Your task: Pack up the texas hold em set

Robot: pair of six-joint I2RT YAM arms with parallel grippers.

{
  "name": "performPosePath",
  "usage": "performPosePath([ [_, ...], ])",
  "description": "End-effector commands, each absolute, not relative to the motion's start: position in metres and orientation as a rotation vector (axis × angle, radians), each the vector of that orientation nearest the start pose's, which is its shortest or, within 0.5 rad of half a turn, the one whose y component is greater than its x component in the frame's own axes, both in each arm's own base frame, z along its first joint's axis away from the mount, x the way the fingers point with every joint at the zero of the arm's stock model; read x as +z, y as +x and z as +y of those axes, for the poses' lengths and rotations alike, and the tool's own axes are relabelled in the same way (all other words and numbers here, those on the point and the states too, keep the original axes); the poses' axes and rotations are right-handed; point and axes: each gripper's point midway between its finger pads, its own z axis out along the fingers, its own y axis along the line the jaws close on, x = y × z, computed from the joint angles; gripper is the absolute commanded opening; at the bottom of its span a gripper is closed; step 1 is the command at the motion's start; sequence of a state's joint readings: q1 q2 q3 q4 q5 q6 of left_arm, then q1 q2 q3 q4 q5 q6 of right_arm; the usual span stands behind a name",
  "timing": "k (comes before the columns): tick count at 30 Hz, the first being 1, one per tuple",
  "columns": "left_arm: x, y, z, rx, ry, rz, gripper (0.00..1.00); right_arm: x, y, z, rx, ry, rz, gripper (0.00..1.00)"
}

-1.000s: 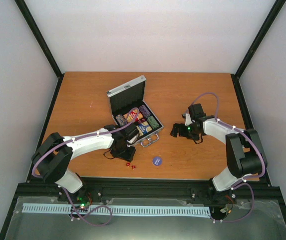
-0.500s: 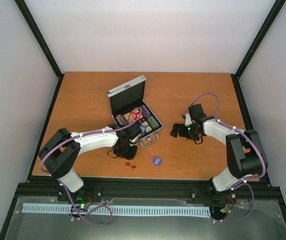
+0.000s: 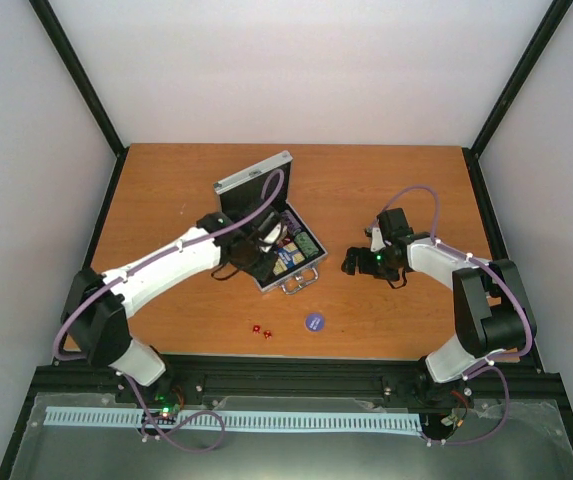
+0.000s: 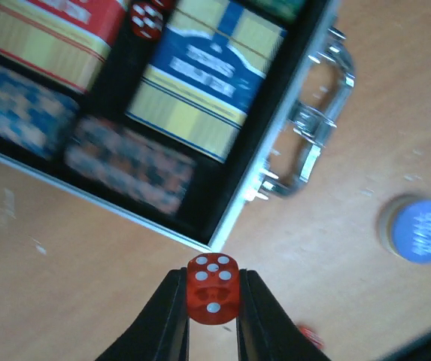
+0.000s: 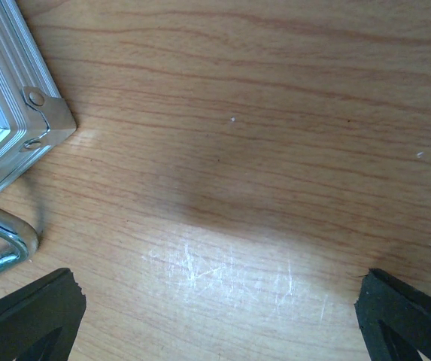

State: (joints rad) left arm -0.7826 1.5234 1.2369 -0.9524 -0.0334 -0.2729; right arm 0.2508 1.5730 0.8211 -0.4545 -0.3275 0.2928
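Left pincer (image 4: 213, 308): almost closed, with a red die (image 4: 213, 289) clamped between its tips.
Die: held over the worktop (image 4: 72, 286), just off a corner of the case (image 4: 155, 223).
Case: lid raised; card boxes (image 4: 200, 83) and blurred chip stacks (image 4: 132, 173) are packed inside.
Disc (image 4: 422, 231): blue, laid flat on the worktop near the handle (image 4: 313, 143).
Loose dice (image 3: 262, 329): two, lying beside the disc.
Right pincer (image 5: 219, 301): spread wide, nothing held, just right of the case.
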Motion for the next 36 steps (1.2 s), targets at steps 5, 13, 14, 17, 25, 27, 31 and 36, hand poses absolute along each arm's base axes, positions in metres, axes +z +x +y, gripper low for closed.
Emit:
performPosePath([
  [5,0.114,0.335,-0.23,-0.013,0.921,2.571,0.11,0.018,0.292,0.131,0.585,-0.002,2.89,1.0],
  [13,0.093,0.383,-0.262,-0.091,0.923,2.553,0.1,0.015,0.297,0.133,0.587,0.003,2.895,1.0],
  [14,0.09,0.386,-0.262,-0.081,0.922,2.555,0.1,0.014,0.296,0.132,0.585,0.003,2.9,1.0],
  [17,0.081,0.391,-0.26,-0.061,0.922,2.571,0.1,0.011,0.294,0.131,0.58,0.005,2.907,1.0],
  [25,0.062,0.39,-0.25,-0.042,0.917,2.615,0.1,0.006,0.291,0.13,0.572,0.007,2.921,1.0],
  [27,0.058,0.39,-0.248,-0.042,0.914,2.627,0.1,0.006,0.291,0.131,0.574,0.005,2.922,1.0],
  [31,0.057,0.391,-0.25,-0.056,0.918,2.628,0.12,0.006,0.292,0.13,0.569,0.004,2.925,1.0],
  [36,0.053,0.389,-0.25,-0.059,0.926,2.64,0.25,0.006,0.291,0.13,0.569,0.005,2.925,1.0],
])
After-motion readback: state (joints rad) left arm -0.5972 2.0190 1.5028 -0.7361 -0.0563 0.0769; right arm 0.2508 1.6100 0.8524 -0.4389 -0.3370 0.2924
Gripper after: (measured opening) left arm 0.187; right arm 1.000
